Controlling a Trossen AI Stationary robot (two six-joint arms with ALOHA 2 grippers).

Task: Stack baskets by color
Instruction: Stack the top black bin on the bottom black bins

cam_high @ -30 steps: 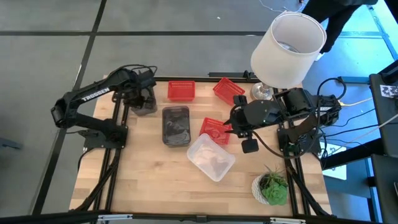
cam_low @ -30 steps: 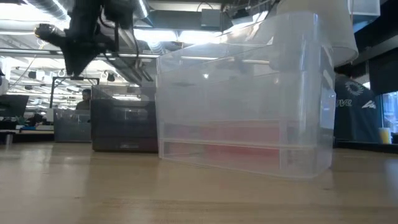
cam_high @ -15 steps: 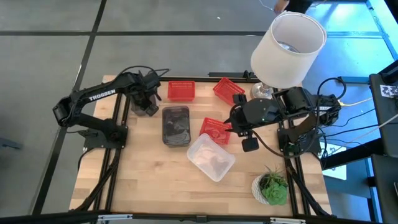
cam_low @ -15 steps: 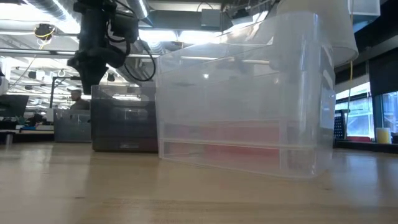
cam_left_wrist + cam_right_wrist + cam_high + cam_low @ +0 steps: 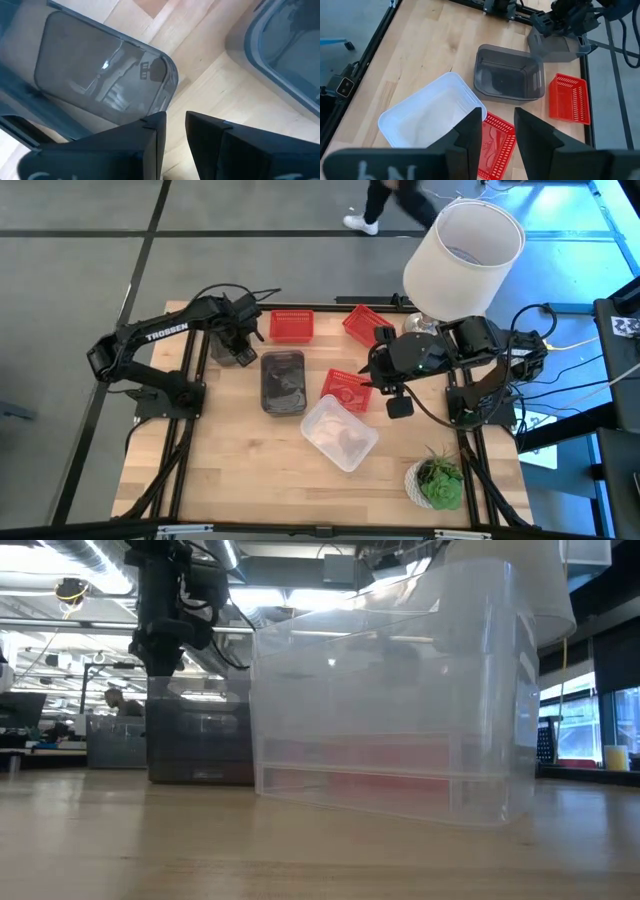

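Two smoky grey baskets stand on their bottoms on the wooden table: one at the far left (image 5: pixel 230 352), one nearer the middle (image 5: pixel 283 383). Three red mesh baskets (image 5: pixel 292 326), (image 5: pixel 365 323), (image 5: pixel 346 389) and a clear basket (image 5: pixel 340 432) lie around them. My left gripper (image 5: pixel 175 132) points down over the far-left grey basket's corner (image 5: pixel 162 95), its fingers narrowly open with bare wood between them. My right gripper (image 5: pixel 497 125) hangs open high above the red basket near the middle (image 5: pixel 495 145).
A large white lampshade (image 5: pixel 463 258) stands at the far right corner and a small green plant (image 5: pixel 437 480) at the near right corner. A person's legs (image 5: pixel 385 202) show on the floor beyond the table. In the low view the clear basket (image 5: pixel 390 710) fills about a third of the picture.
My left gripper has come down and a little toward the table's right edge, over the far-left grey basket's corner, and has rolled about its own pointing line. The baskets have stayed where they were.
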